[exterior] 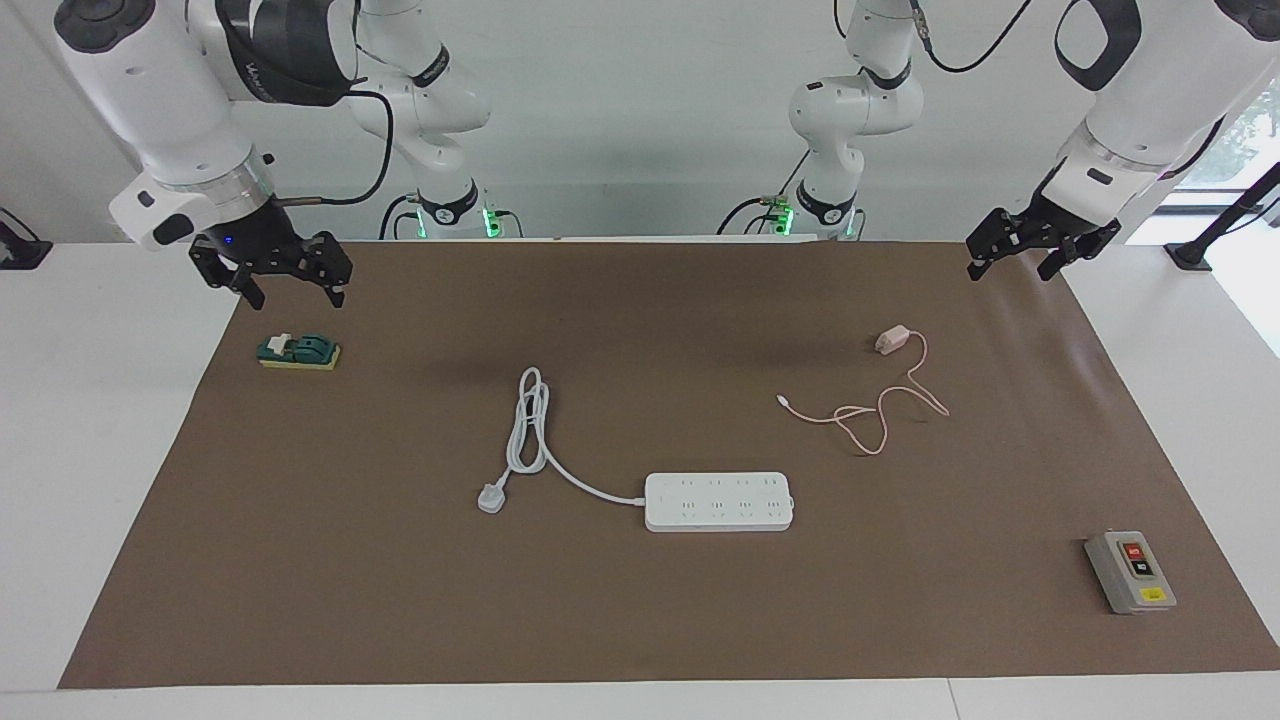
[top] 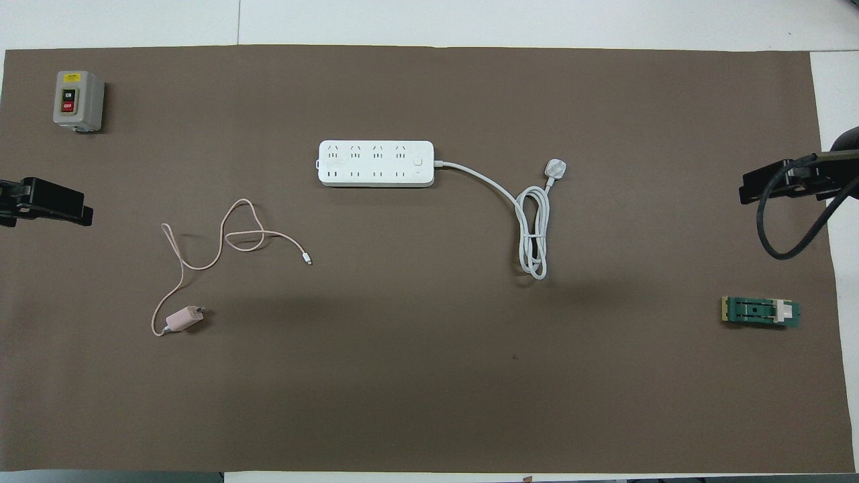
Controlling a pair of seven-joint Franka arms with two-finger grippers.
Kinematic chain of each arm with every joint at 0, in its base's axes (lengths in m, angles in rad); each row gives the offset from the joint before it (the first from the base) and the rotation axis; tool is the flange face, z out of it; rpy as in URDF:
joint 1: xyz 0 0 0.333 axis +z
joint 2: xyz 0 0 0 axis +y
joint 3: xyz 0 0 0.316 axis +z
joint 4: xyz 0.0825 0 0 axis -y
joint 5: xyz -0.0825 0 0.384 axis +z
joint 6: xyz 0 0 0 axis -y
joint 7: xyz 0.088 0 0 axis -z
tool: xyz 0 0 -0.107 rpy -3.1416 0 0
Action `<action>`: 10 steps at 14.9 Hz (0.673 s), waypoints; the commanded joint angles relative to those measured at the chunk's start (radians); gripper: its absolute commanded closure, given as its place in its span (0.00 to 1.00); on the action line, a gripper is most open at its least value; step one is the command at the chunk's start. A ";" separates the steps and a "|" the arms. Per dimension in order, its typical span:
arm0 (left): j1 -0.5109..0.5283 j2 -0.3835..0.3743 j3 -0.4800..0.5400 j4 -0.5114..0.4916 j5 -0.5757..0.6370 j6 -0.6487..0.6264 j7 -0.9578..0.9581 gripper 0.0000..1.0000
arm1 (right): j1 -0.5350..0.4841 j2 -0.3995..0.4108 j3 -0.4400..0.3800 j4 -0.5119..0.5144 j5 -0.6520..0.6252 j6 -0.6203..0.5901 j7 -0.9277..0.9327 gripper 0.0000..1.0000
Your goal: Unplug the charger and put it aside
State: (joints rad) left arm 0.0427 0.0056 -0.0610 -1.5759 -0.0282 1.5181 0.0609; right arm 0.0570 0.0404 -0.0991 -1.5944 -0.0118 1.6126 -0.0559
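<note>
We see a white table (exterior: 110, 420) almost fully covered by a brown mat (exterior: 640, 620), with a pale wall (exterior: 640, 120) at the robots' end and a window at the left arm's end of the room.

The charger (exterior: 892, 340) lies free on the mat, not plugged in, toward the left arm's end and closer to the mat's edge at the robots' side than the power strip (exterior: 719, 501) is. Its pink cable (exterior: 880, 415) runs in loose loops from the cube toward the middle of the mat, well apart from the strip.

The power strip lies near the mat's centre, its white cord (exterior: 530, 425) coiled toward the right arm's end (the plug rests at the end of it). A grey switch box (exterior: 1130, 572) stands near the mat's corner farthest from the robots at the left arm's end. A small green block (exterior: 299, 352) lies near the mat's corner at the robots' side, at the right arm's end.

The left gripper (exterior: 1030, 255) hangs near the mat's edge at its own end, fingers spread and grasping nothing. The right gripper (exterior: 290, 285) hangs near the mat's edge at its own end, also spread and grasping nothing. Both arms wait.

Wide bare mat lies along the edge at the robots' side and between the charger and the strip.
</note>
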 commanded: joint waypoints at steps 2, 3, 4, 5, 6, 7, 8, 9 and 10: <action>-0.009 -0.027 0.010 -0.030 -0.006 -0.013 0.017 0.00 | -0.012 -0.013 0.009 -0.012 0.009 -0.007 0.011 0.00; -0.009 -0.029 0.010 -0.030 -0.006 -0.015 0.016 0.00 | -0.012 -0.013 0.009 -0.012 0.009 -0.007 0.011 0.00; -0.009 -0.029 0.010 -0.030 -0.006 -0.018 0.016 0.00 | -0.012 -0.013 0.009 -0.012 0.009 -0.007 0.011 0.00; -0.007 -0.029 0.010 -0.030 -0.006 -0.027 0.016 0.00 | -0.012 -0.013 0.009 -0.012 0.009 -0.007 0.011 0.00; -0.006 -0.029 0.010 -0.029 -0.006 -0.029 0.016 0.00 | -0.011 -0.013 0.009 -0.012 0.009 -0.007 0.011 0.00; -0.004 -0.029 0.010 -0.027 -0.006 -0.026 0.016 0.00 | -0.012 -0.013 0.009 -0.012 0.009 -0.007 0.011 0.00; -0.004 -0.029 0.010 -0.026 -0.006 -0.027 0.016 0.00 | -0.012 -0.013 0.009 -0.012 0.009 -0.007 0.011 0.00; -0.004 -0.029 0.010 -0.026 -0.006 -0.029 0.016 0.00 | -0.012 -0.013 0.009 -0.012 0.009 -0.007 0.011 0.00; -0.004 -0.029 0.010 -0.027 -0.006 -0.029 0.016 0.00 | -0.011 -0.013 0.009 -0.012 0.009 -0.007 0.011 0.00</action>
State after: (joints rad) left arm 0.0428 0.0026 -0.0589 -1.5781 -0.0282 1.4988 0.0631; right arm 0.0570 0.0404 -0.0991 -1.5944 -0.0118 1.6126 -0.0559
